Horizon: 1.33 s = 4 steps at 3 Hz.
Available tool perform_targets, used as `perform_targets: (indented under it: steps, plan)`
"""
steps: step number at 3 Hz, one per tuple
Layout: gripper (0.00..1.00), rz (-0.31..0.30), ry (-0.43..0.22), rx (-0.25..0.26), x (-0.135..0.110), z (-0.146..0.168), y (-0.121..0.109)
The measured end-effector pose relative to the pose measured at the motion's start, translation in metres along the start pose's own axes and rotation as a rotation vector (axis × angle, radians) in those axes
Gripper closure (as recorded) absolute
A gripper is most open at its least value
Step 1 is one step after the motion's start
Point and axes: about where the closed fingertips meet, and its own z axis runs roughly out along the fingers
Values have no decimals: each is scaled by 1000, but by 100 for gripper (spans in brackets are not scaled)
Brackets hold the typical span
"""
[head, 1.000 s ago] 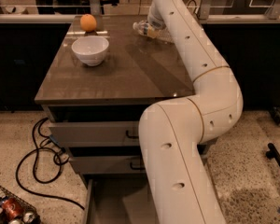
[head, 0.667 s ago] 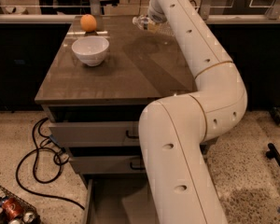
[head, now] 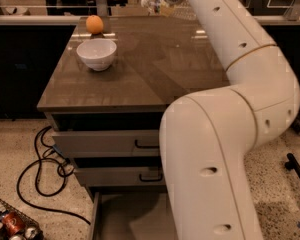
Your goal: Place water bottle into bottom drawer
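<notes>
Arm reaches up and over the table [head: 155,74]. Gripper [head: 162,3] is at the top edge of the view, above the table's far side, clamped on the water bottle [head: 150,3]. Bottle is held clear of the table, roughly level, sticking out to the left. White bowl [head: 96,54] sits near the far left corner, with an orange [head: 94,24] just behind it. Bottom drawer [head: 122,219] is pulled open below the two upper drawers [head: 105,143]. Black cable [head: 37,184] lies on the floor to the left.

The white arm's [head: 250,59] claw [head: 161,5] at top grips a clear bottle [head: 149,3] above the glossy brown counter [head: 155,69]. The bowl [head: 96,54] is white, the fruit [head: 94,24] orange.
</notes>
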Motion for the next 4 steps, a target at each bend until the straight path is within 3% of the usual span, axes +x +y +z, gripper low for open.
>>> perform_targets:
  steps: [2,3,4]
  plan:
    - [100,57,-80,225,-13,-150,-35]
    - [100,53,-99,242,-6,-187,-6]
    - [100,-15,-65,157,5,-176,53]
